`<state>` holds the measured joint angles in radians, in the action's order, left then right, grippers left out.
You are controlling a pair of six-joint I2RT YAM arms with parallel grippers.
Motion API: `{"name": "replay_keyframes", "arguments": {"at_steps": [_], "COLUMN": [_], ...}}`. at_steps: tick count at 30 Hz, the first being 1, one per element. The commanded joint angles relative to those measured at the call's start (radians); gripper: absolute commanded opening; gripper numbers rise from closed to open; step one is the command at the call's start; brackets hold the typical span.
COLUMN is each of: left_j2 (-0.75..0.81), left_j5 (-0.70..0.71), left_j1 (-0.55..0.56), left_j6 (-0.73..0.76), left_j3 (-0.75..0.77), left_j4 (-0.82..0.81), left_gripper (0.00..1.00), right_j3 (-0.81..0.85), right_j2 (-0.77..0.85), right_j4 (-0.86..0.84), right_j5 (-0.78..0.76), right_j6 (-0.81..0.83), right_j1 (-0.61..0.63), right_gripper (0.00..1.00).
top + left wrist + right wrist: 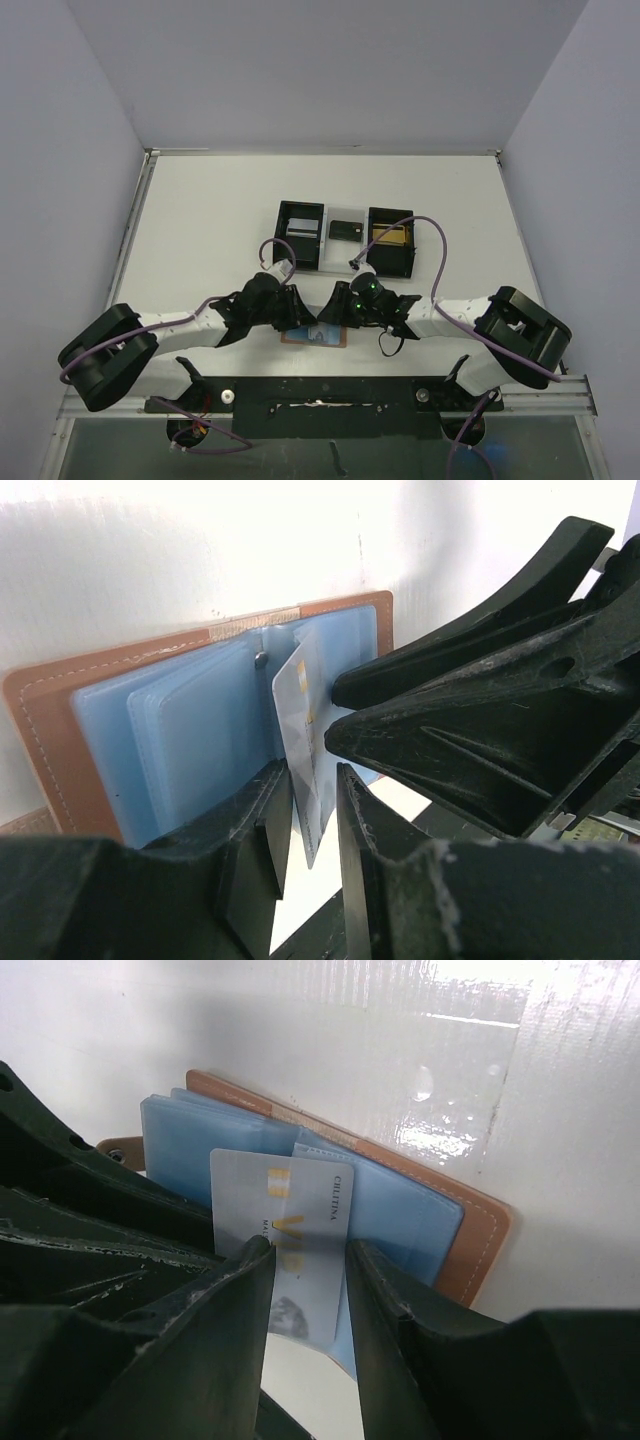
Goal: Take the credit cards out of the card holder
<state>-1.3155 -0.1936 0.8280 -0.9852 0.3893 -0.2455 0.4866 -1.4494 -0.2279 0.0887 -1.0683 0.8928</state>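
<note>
The card holder lies open on the table, tan leather with blue pockets. In the top view it peeks out between the two grippers. A silver-grey credit card with gold letters sticks up out of its middle pockets. My left gripper straddles this card edge-on, jaws a little apart, with light showing beside the card. My right gripper is open in front of the card's face; its fingers reach in against the card from the right. A black card and a gold card lie in the tray.
The black three-compartment tray with a white middle stands behind the grippers, mid-table. Both arms angle inward and nearly meet over the card holder. Purple cables loop above the wrists. Grey walls close off the table on three sides.
</note>
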Motion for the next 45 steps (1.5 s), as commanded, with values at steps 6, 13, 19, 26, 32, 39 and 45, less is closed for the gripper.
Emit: {"name": "replay_keyframes", "arguments": {"at_steps": [6, 13, 19, 26, 32, 39, 45], "left_j2": [0.033, 0.101, 0.122, 0.087, 0.094, 0.088, 0.053], "left_j5": [0.015, 0.065, 0.068, 0.036, 0.048, 0.032, -0.036], "left_j1": [-0.003, -0.007, -0.013, -0.014, -0.015, -0.015, -0.015], "left_j6": [-0.025, 0.005, 0.025, 0.005, 0.005, 0.001, -0.03], "left_j3": [-0.01, 0.003, 0.008, 0.004, 0.008, 0.003, -0.026], "left_j4": [-0.053, 0.055, 0.096, 0.036, 0.045, 0.024, -0.081], "left_gripper": [0.13, 0.0, 0.0, 0.0, 0.0, 0.03, 0.15], "right_j3": [-0.02, -0.011, 0.004, 0.015, 0.033, -0.009, -0.063], "right_j2": [0.004, 0.012, 0.028, 0.093, 0.065, -0.054, -0.08], "right_j4": [0.097, 0.12, 0.136, 0.017, -0.057, -0.161, -0.221], "right_j5": [-0.05, -0.053, -0.05, 0.051, 0.094, 0.114, 0.099], "right_j6": [0.004, 0.012, 0.027, 0.06, 0.059, -0.025, -0.078], "right_j1": [0.007, -0.004, -0.011, -0.009, -0.018, -0.021, -0.025], "right_gripper": [0.35, 0.35, 0.34, 0.33, 0.31, 0.3, 0.27]}}
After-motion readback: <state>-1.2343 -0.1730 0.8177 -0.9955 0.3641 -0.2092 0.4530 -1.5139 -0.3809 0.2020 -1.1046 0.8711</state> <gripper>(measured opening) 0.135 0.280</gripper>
